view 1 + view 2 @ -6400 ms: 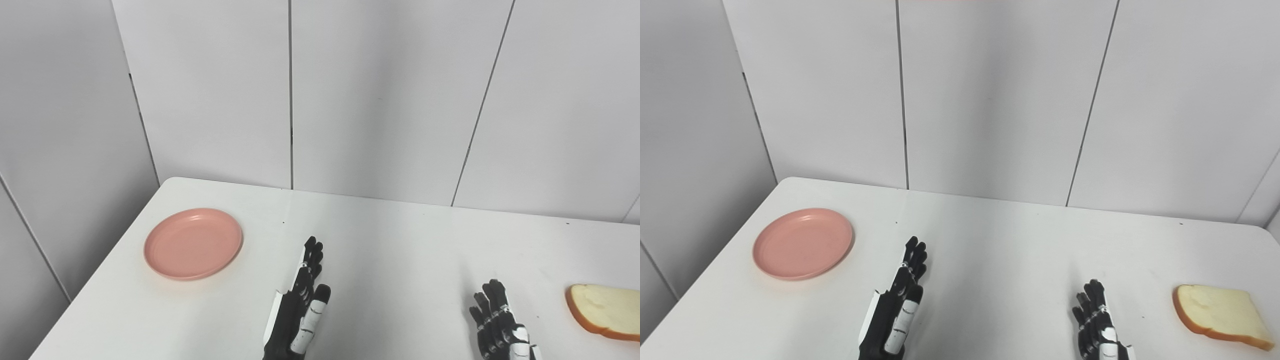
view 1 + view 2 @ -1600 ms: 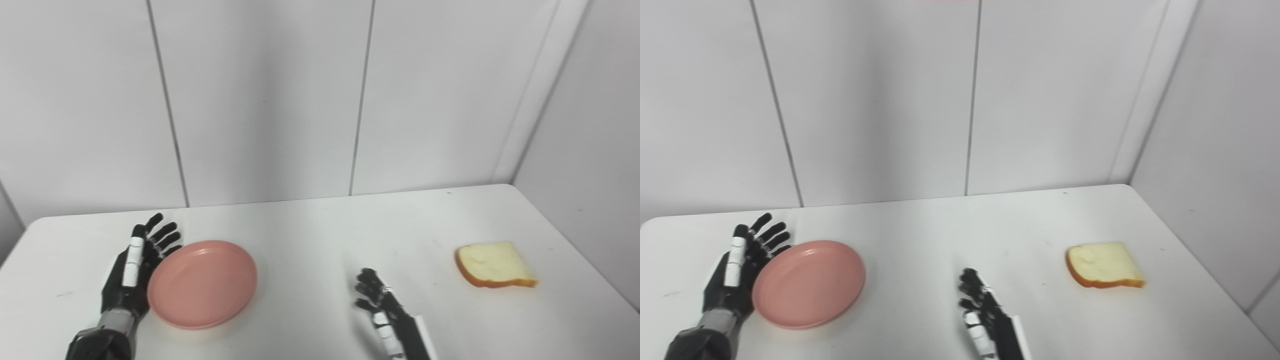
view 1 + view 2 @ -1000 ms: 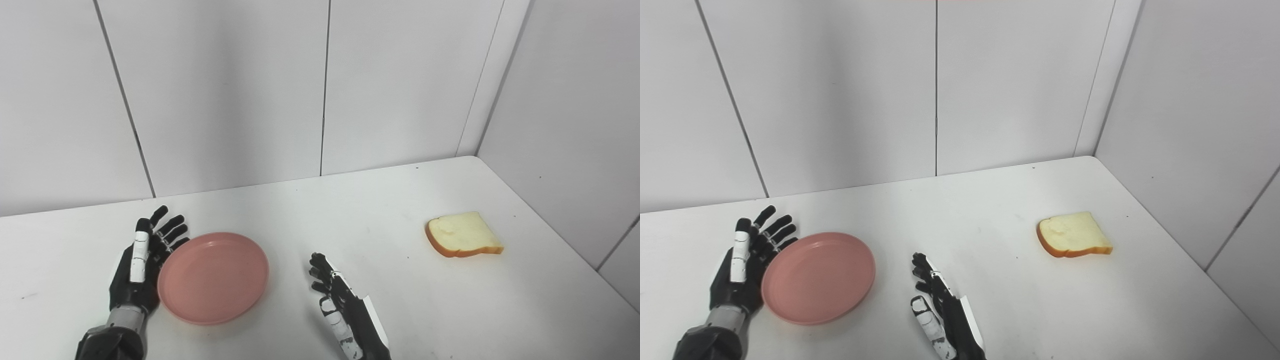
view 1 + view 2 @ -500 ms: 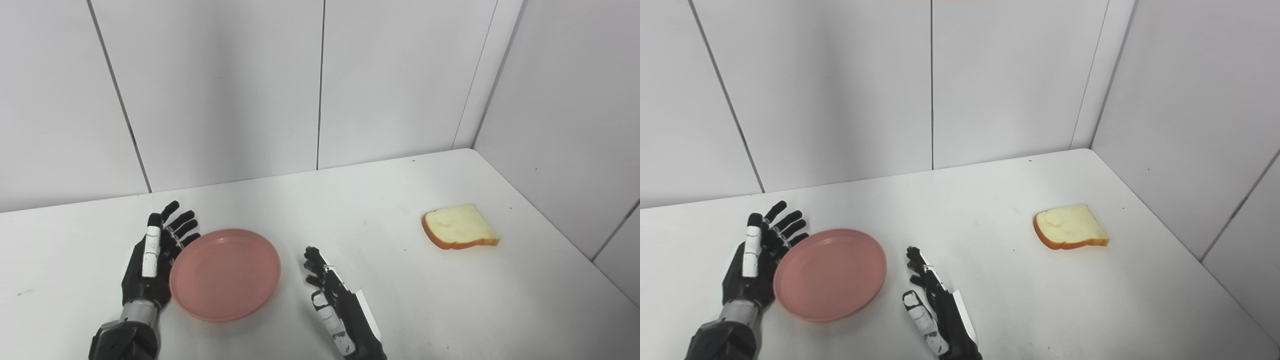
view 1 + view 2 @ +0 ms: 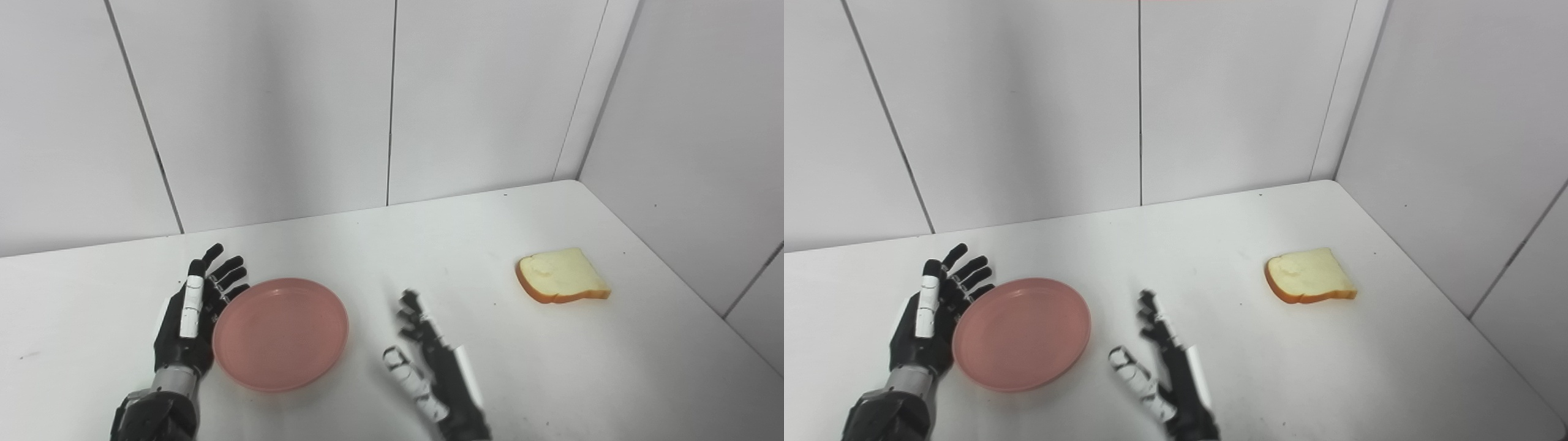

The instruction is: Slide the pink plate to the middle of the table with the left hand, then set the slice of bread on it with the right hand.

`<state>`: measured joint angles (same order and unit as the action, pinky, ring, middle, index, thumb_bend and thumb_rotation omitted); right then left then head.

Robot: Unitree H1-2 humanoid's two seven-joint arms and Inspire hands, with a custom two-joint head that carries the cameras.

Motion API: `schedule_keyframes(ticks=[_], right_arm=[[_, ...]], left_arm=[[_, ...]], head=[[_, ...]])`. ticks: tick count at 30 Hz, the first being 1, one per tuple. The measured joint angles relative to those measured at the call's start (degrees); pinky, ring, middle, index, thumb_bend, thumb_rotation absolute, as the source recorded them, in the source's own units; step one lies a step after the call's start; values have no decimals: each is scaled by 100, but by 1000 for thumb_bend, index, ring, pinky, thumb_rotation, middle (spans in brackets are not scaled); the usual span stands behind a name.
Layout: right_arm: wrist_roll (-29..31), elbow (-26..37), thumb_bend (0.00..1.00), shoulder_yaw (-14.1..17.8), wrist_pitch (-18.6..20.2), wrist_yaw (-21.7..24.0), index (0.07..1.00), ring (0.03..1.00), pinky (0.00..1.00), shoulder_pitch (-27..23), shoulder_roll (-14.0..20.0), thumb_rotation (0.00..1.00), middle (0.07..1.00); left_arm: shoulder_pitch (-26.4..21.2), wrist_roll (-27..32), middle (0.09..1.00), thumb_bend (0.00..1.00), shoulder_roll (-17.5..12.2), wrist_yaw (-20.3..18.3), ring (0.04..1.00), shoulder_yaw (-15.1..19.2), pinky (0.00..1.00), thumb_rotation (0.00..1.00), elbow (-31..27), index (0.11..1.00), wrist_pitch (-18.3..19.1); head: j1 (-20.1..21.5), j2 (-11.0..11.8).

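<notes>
Left robot hand [image 5: 195, 318], lower left of frame, fingers spread and holding nothing, palm edge against the left rim of the pink plate [image 5: 281, 334]; compared with half a second ago the plate sits slightly further right on the counter [image 5: 380, 257], so the push is still going. Right robot hand [image 5: 432, 367], lower centre, also spread and empty, now motion-blurred and shifted right, away from the plate. Looks like it's starting toward the slice of bread [image 5: 562, 276], which lies untouched at mid right near the wall, well apart from both hands. Judgement: slide step nearly done or just finishing, plate roughly mid-counter; bread pickup not yet begun. Count: one plate, one bread slice, two robot hands, nothing else on the counter
</notes>
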<state>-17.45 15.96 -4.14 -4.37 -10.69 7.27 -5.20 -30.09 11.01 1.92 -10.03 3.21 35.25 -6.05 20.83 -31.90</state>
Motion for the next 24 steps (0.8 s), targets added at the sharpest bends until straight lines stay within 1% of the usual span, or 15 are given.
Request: schedule_keyframes(ticks=[3, 5, 6, 7, 9, 10, 13, 14, 15, 16, 17, 18, 20, 22, 24], right_arm=[[-205, 374, 836, 312, 399, 45, 980, 925, 904, -172, 164, 822, 960], [-235, 600, 851, 489, 743, 166, 978, 932, 920, -320, 379, 813, 961], [-202, 766, 847, 613, 1038, 306, 968, 927, 913, -442, 552, 803, 953], [-161, 849, 841, 686, 1183, 348, 965, 938, 897, -519, 608, 775, 958], [8, 1110, 839, 925, 1601, 555, 963, 942, 892, -775, 850, 765, 959], [64, 1202, 844, 1010, 1734, 620, 954, 938, 873, -923, 954, 763, 955], [75, 1441, 880, 1225, 2200, 833, 939, 935, 879, -1303, 1378, 753, 938], [46, 1465, 900, 1267, 2353, 928, 936, 934, 887, -1427, 1548, 737, 933], [42, 1480, 945, 1312, 2569, 1040, 932, 928, 908, -1550, 1746, 697, 926], [50, 1488, 945, 1379, 2767, 1157, 932, 928, 908, -1672, 1953, 697, 926], [79, 1486, 979, 1505, 2909, 1307, 927, 899, 885, -1782, 2112, 666, 916], [98, 1484, 990, 1656, 3021, 1448, 924, 881, 866, -1890, 2205, 651, 910], [90, 1454, 999, 1913, 3129, 1774, 920, 886, 878, -2057, 2281, 629, 907], [-89, 1395, 1000, 2056, 3147, 2138, 934, 902, 900, -2182, 2314, 594, 900], [-381, 1183, 1000, 2130, 3159, 2530, 962, 920, 872, -2317, 2371, 582, 928]], left_arm=[[2, 0, 775, 901, -15, 4, 796, 8, 722, 842, 4, 832, 0], [1, 0, 782, 899, -23, 6, 799, 8, 726, 846, 10, 831, 0], [1, 0, 793, 905, -22, 7, 802, 5, 730, 847, 12, 834, 0], [2, 0, 799, 911, -21, 9, 801, 5, 721, 847, 12, 837, 0], [2, 0, 801, 913, -12, 26, 801, 2, 718, 847, 10, 838, 1], [3, 0, 802, 914, -3, 31, 805, 0, 717, 847, 10, 842, 1], [4, -1, 801, 922, 35, 31, 808, -33, 722, 836, 9, 845, 0], [4, -1, 801, 922, 46, 30, 808, -38, 725, 835, 9, 844, 0], [4, 0, 800, 919, 56, 30, 805, -40, 727, 836, 10, 841, 0], [4, 0, 800, 919, 63, 30, 805, -41, 727, 836, 10, 841, 0], [4, 0, 797, 921, 69, 29, 801, -41, 725, 835, 10, 840, 0], [4, 0, 793, 923, 71, 30, 797, -38, 724, 833, 9, 838, 0], [4, 1, 788, 922, 79, 31, 793, -32, 724, 832, 10, 837, 0], [4, 1, 781, 922, 105, 32, 791, -30, 722, 831, 11, 838, 0], [5, 0, 791, 909, 127, 34, 797, -41, 717, 838, 12, 844, 0]], head=[[0, 0], [9, 26], [9, 26], [35, 26], [35, 26], [18, 26], [18, 35], [18, 35], [18, 53], [18, 53], [18, 61], [18, 62], [18, 62], [35, 62], [18, 70]])
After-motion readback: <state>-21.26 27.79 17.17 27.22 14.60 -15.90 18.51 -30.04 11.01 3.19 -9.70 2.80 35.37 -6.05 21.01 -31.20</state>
